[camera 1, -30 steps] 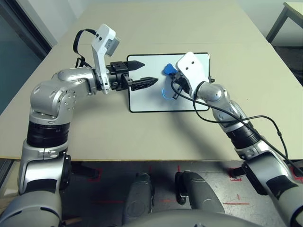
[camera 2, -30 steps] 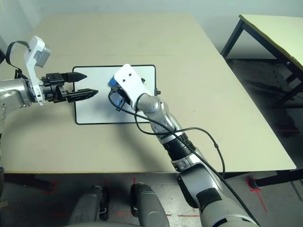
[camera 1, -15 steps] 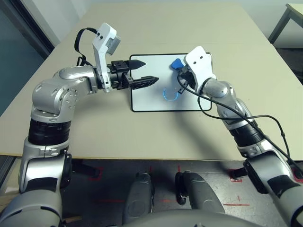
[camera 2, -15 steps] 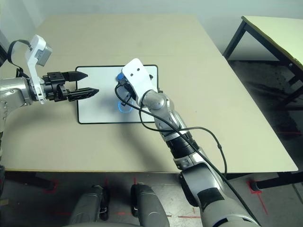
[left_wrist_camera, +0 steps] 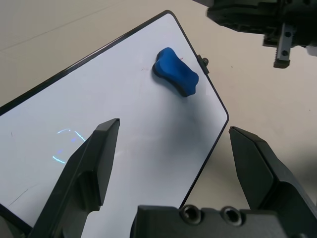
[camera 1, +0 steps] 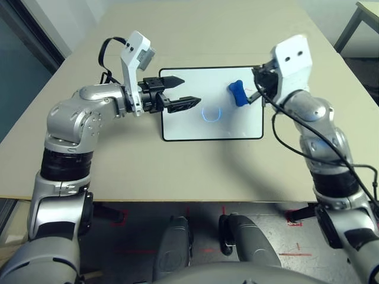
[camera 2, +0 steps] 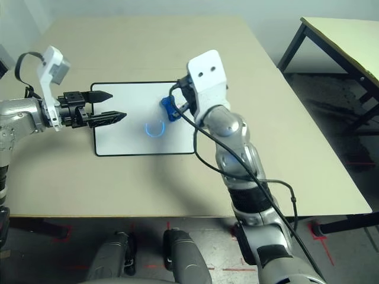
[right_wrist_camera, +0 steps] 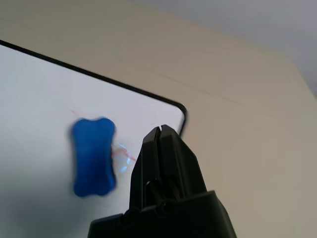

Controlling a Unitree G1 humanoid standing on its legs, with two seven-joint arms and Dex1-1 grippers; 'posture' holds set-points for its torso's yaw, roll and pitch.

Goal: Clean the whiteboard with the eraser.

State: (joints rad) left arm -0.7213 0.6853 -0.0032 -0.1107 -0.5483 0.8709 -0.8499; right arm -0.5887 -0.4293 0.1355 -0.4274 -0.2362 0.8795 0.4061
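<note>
1. The whiteboard (camera 1: pixel 183 124) lies flat on the table (camera 1: pixel 237 35), and the eraser (camera 1: pixel 237 93) rests on it near its far right corner.
2. The right gripper (right_wrist_camera: pixel 159 144) has its two fingers pressed together with nothing between them. It hangs just beside the eraser, over the board's right edge, and does not touch the blue block.
3. In the right wrist view, faint red and cyan strokes (right_wrist_camera: pixel 121 151) show between the eraser and the fingers; they look like marker traces, though they are too smeared to be sure.
4. The left gripper (camera 1: pixel 183 91) holds its fingers spread wide apart and grips nothing. It hovers over the board's left part, pointing toward the right gripper.
5. Ahead of the left gripper's tips, a cyan arc (camera 1: pixel 211 113) marks the middle of the board; the eraser lies beyond that arc, well apart from these fingers.
6. A small black knob (left_wrist_camera: pixel 202 61) sits on the board's edge close to the eraser.
</note>
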